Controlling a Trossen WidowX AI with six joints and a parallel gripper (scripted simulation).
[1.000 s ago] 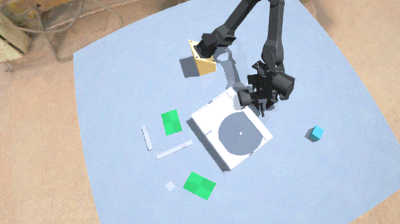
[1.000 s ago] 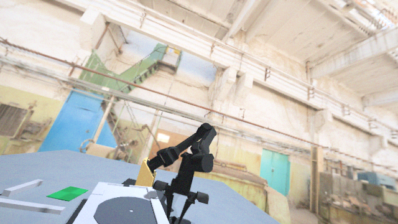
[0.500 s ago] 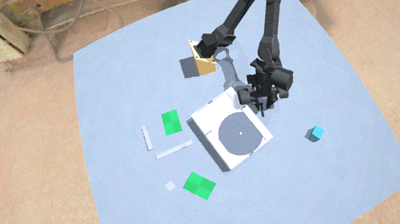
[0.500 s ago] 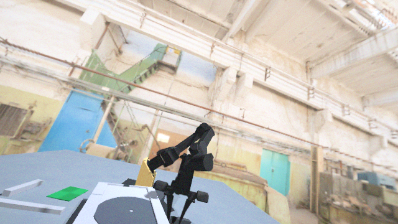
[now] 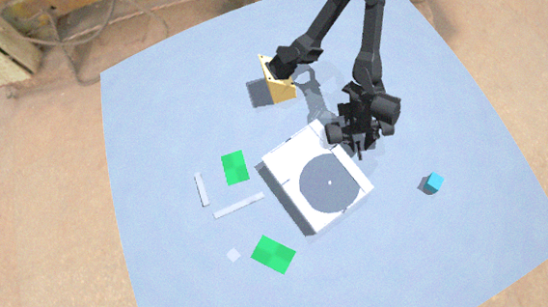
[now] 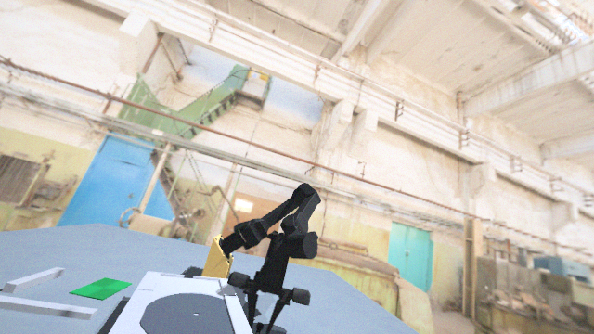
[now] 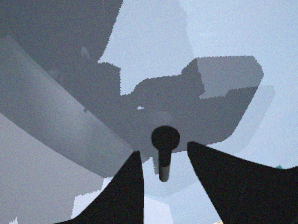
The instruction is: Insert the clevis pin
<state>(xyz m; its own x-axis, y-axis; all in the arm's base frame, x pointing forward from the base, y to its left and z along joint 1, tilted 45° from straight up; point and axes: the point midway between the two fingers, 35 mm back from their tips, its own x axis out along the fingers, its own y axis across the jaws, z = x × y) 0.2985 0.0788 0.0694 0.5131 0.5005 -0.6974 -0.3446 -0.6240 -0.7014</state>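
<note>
The steel tray [image 5: 279,160] [image 6: 135,301] sits mid-table, with a raised rim on its right. The grey aluminium disc [image 5: 317,194] [image 6: 178,320] lies flat inside, and a small light spot shows at its middle hole. My gripper [image 7: 164,152] [image 6: 261,324] is partly open beside the tray's right rim, pointing down, low over the table. The steel pin [image 7: 165,138] shows between and just ahead of the fingertips, with a visible gap on each side. Its round head and short shank show; whether it stands or leans is unclear. The gripper hides the pin in the top and exterior views.
A blue cube [image 5: 434,182] lies right of the gripper. Green patches [image 5: 234,168] [image 5: 273,254], two pale bars [image 5: 201,190] [image 5: 238,205] and a small pale square [image 5: 233,255] lie left of the tray. A yellow block [image 5: 283,92] [image 6: 215,262] stands behind the tray by the arm.
</note>
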